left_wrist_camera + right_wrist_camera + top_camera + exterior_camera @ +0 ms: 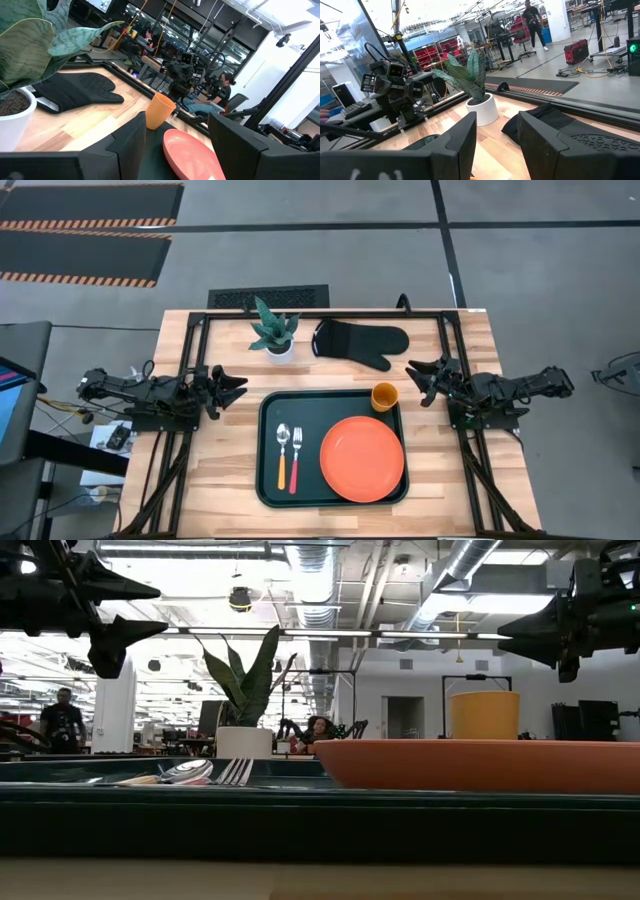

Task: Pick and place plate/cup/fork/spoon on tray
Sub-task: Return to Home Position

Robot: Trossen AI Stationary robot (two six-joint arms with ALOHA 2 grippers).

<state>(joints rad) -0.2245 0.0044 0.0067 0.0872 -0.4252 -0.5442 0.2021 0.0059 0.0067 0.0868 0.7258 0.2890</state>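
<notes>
The dark tray [268,480] lies at the table's middle near side. On it rest the orange-red plate [362,458] at the right, the red-handled fork [296,462] and the orange-handled spoon [282,457] side by side at the left, and the orange-yellow cup [384,396] upright in the far right corner. The cup [160,111] and plate [192,155] also show in the left wrist view. My left gripper [238,384] is open and empty, above the table left of the tray. My right gripper [416,378] is open and empty, right of the cup.
A potted plant in a white pot [275,333] and a black oven mitt [360,343] lie at the table's far side, beyond the tray. People show in the room behind the table [62,720].
</notes>
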